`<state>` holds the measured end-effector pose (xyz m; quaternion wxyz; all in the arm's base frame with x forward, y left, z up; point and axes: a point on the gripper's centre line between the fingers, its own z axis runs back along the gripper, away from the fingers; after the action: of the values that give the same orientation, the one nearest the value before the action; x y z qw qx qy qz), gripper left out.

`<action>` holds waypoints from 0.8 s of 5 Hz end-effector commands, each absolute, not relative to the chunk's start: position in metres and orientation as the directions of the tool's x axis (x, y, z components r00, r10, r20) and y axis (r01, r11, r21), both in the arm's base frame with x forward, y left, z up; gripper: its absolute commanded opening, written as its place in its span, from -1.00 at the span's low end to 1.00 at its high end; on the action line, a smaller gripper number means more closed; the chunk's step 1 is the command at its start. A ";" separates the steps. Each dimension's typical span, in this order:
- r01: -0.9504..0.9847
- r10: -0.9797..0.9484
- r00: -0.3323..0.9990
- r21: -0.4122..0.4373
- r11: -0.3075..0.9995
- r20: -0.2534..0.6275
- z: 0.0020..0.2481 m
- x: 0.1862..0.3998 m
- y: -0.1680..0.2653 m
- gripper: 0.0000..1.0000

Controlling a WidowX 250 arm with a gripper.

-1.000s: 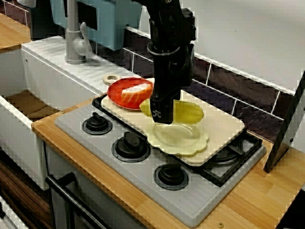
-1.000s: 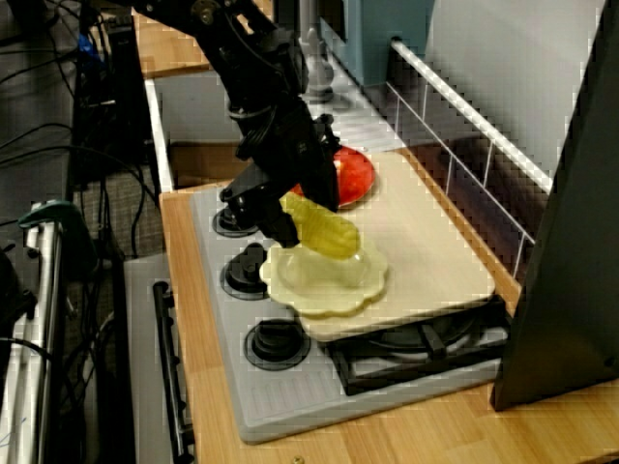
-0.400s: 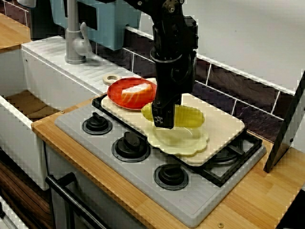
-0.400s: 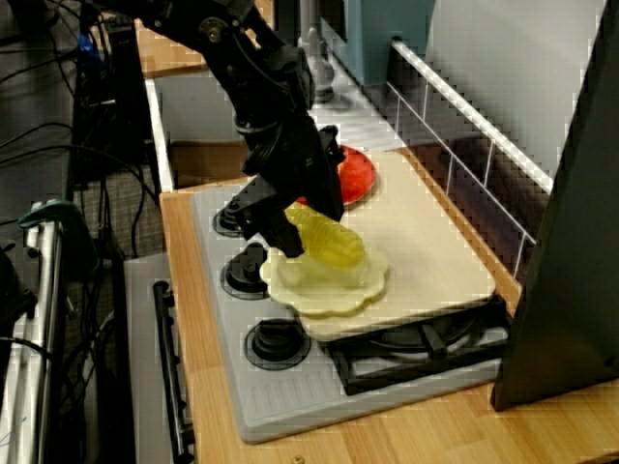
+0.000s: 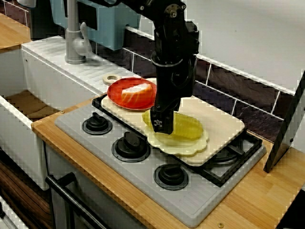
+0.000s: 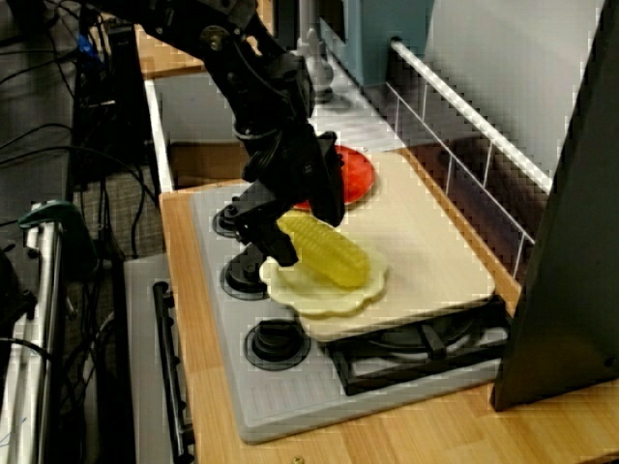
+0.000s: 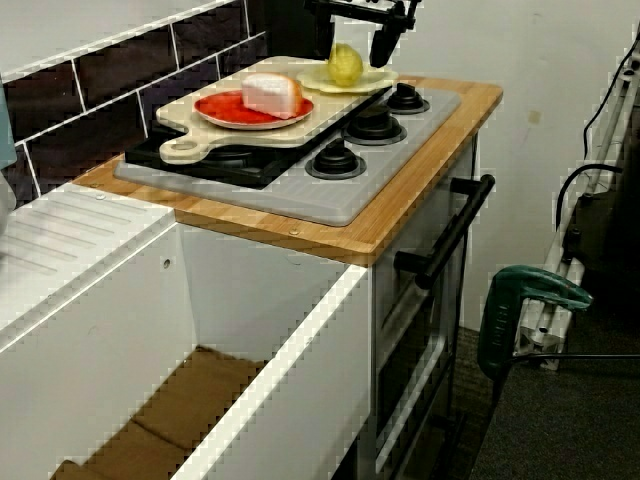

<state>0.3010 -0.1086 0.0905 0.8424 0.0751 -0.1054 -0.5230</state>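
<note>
A yellow corn cob (image 5: 183,125) lies on a pale scalloped plate (image 5: 183,147) at the near edge of the cream cutting board (image 5: 221,125) on the stove. My gripper (image 5: 159,117) points down at the cob's left end and is opening around it. One black finger shows in front of the cob and the other is hidden behind it. From the side view, the gripper (image 6: 290,227) has the cob (image 6: 329,253) resting across the plate (image 6: 309,295). Seen from the sink end, the cob (image 7: 345,63) appears end-on between the fingers.
A red plate (image 5: 125,98) holding a white wedge (image 5: 135,88) sits left of the gripper on the board. Three black stove knobs (image 5: 97,125) line the front of the hob. A tap (image 5: 74,38) and a deep sink (image 5: 28,102) lie to the left. A dark panel (image 5: 288,124) leans at the right.
The gripper has come down with the corn cob. The cob was tilted above the pale plate a second ago; it now lies flatter, resting on the plate.
</note>
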 end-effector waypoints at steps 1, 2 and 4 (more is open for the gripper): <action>0.860 -0.899 0.419 0.261 0.439 0.131 0.104 0.305 -0.111 1.00; 0.854 -0.894 0.425 0.266 0.447 0.138 0.109 0.304 -0.109 1.00; 0.838 -0.877 0.448 0.259 0.480 0.176 0.129 0.303 -0.100 1.00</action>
<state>0.2976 -0.0996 0.1095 0.8554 0.0584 -0.1104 -0.5026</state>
